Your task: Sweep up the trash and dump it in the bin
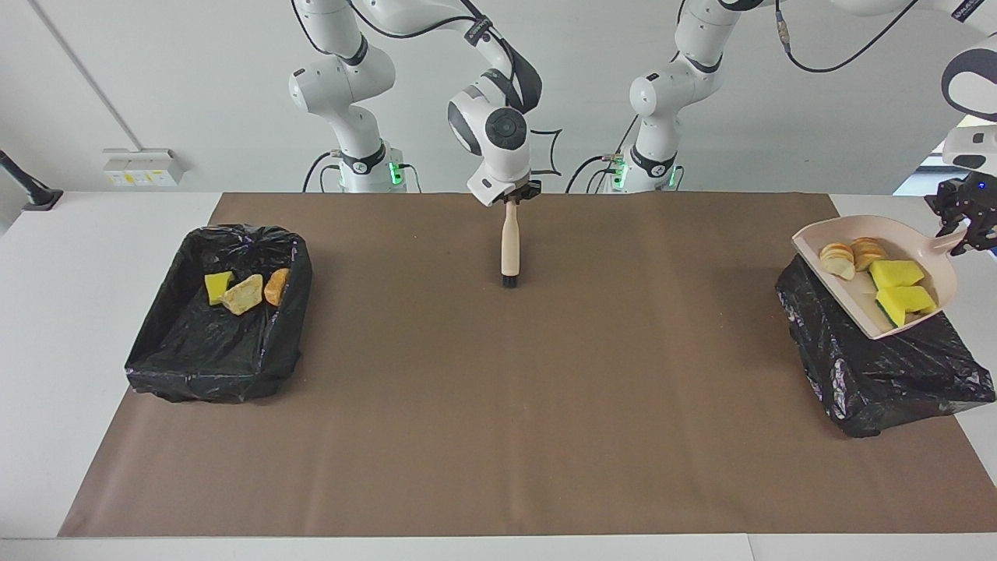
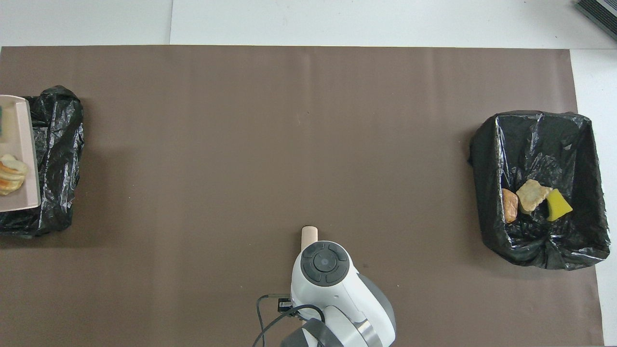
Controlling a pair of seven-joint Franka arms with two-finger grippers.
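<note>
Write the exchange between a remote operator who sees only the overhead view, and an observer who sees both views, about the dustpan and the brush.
Operator: Only the dustpan's edge shows at the border of my view. What holds it?
Observer: The left gripper is shut on its handle and holds the dustpan over the black bin at the left arm's end of the table.
Operator: The right arm covers the brush. How does it sit?
Observer: The brush is held roughly level, bristles down, with the right gripper shut on its handle.

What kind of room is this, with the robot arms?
Probably a robot testing lab: two white robot arms bolted at a white table with a brown paper mat, and two black bag-lined bins set out for practice.
</note>
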